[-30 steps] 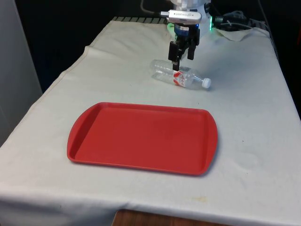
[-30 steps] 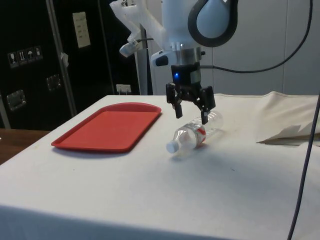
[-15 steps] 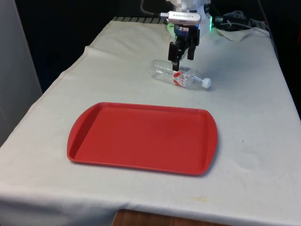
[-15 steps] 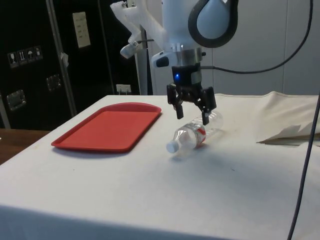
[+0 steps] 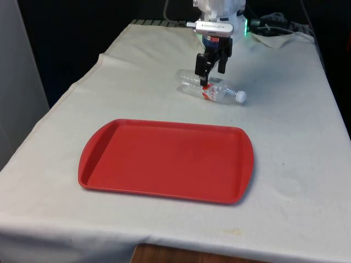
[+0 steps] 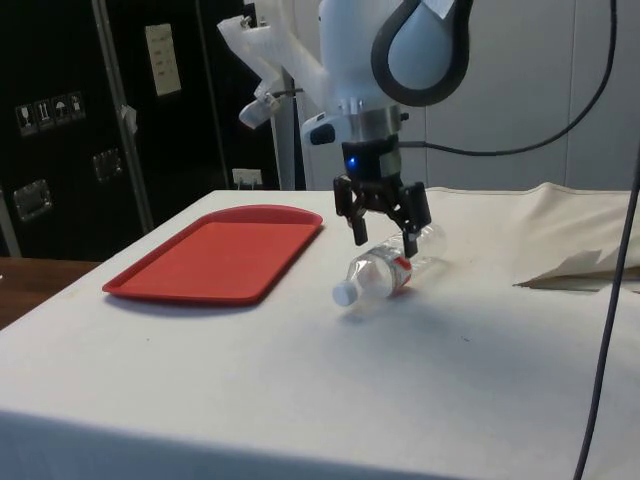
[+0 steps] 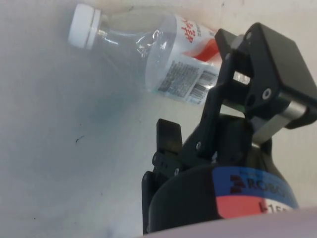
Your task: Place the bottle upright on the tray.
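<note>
Bottle point(image 5: 210, 89) lying on its side on the worktop point(image 5: 296, 137), white cap point(image 5: 240, 97) towards the front view's right, well apart from the red tray point(image 5: 164, 159). Gripper point(image 6: 382, 228) hangs just above the labelled middle, jaws apart, nothing held. The grasp is best taken square across the body near the label point(image 7: 190, 69), so the bottle can be tipped upright without slipping.

White arm point(image 6: 345, 50) reaches down at far end of table. Black gripper point(image 5: 213, 70) points down, fingers point(image 6: 357, 225) spread apart, holding nothing.
</note>
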